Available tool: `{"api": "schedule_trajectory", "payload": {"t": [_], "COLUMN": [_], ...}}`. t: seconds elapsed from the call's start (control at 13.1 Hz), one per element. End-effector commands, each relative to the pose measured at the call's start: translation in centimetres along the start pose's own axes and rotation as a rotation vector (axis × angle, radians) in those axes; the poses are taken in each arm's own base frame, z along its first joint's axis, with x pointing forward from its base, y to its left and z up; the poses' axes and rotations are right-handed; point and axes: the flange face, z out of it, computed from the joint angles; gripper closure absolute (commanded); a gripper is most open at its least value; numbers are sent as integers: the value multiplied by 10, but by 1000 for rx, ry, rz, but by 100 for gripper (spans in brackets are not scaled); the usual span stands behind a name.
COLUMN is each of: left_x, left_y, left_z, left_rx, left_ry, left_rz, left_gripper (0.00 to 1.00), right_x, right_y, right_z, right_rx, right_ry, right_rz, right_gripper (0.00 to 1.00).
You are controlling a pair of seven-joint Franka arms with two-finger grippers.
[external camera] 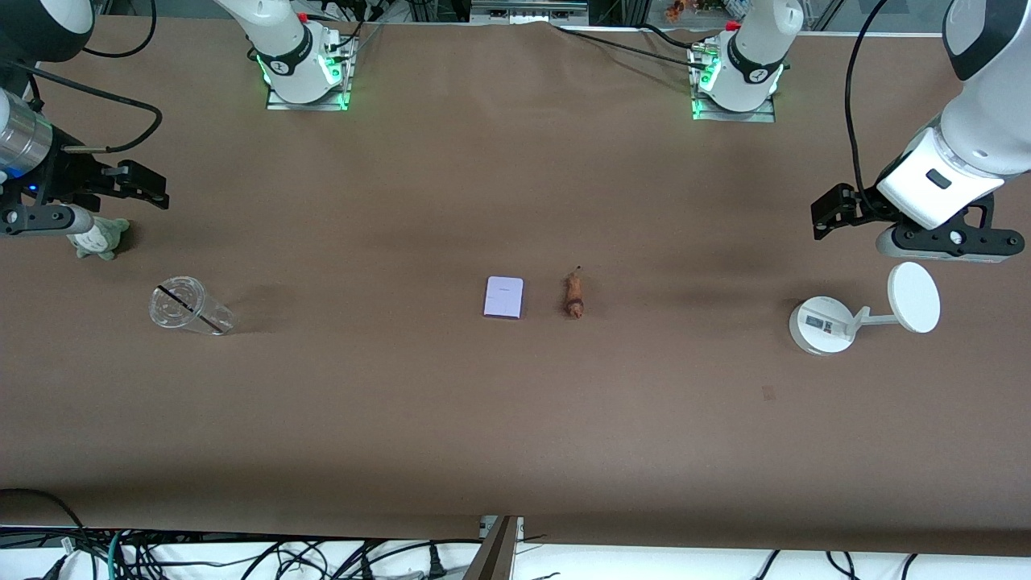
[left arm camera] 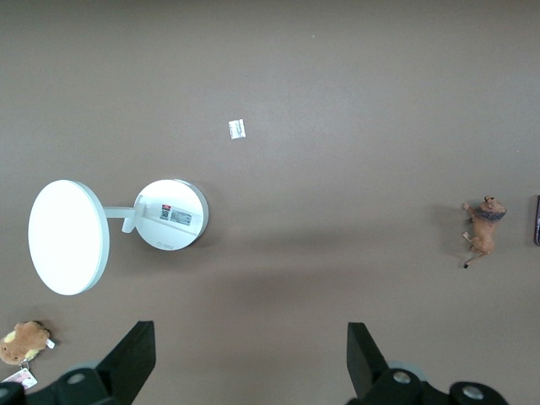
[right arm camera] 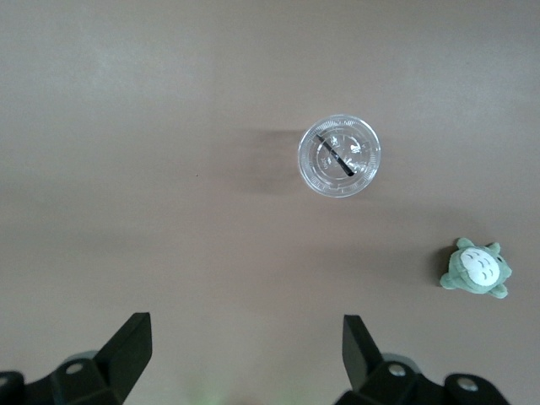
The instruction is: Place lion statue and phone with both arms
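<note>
The phone [external camera: 504, 297], a flat pale lavender slab, lies on the brown table [external camera: 515, 419] near its middle. The lion statue [external camera: 573, 294], small and orange-brown, lies beside it toward the left arm's end. In the left wrist view the lion statue [left arm camera: 483, 228] shows at the edge, with a sliver of the phone [left arm camera: 537, 221] beside it. My left gripper [external camera: 831, 211] is open and empty, in the air over the table near the white stand [external camera: 821, 325]; it also shows in its wrist view [left arm camera: 251, 354]. My right gripper [external camera: 149, 187] is open and empty over the right arm's end [right arm camera: 246, 350].
A white round-based stand with a disc [left arm camera: 169, 215] stands at the left arm's end, with a brown plush [left arm camera: 24, 342] and a white scrap [left arm camera: 237, 128] near it. A clear cup [external camera: 189, 306] and a grey-green plush [external camera: 101, 238] sit at the right arm's end.
</note>
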Motion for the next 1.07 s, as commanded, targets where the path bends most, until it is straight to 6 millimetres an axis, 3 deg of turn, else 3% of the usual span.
{"api": "schedule_trajectory", "payload": {"t": [0.0, 0.77, 0.92, 0.99], "left_x": [-4, -5, -10, -4], "left_y": [-1, 1, 10, 19], "left_z": [-5, -3, 1, 22], "left_rx": [2, -6, -1, -1], "left_ry": [-2, -16, -60, -110], "left_rz": [10, 16, 36, 43], "left_gripper": [0, 0, 0, 0], "right_x": [3, 7, 7, 7], "right_y": [4, 3, 3, 3], "right_z": [-6, -3, -3, -2], "right_rx": [3, 7, 4, 8], "right_ry": [6, 6, 6, 4], "right_rz": [6, -8, -11, -9], "right_gripper": [0, 0, 0, 0]}}
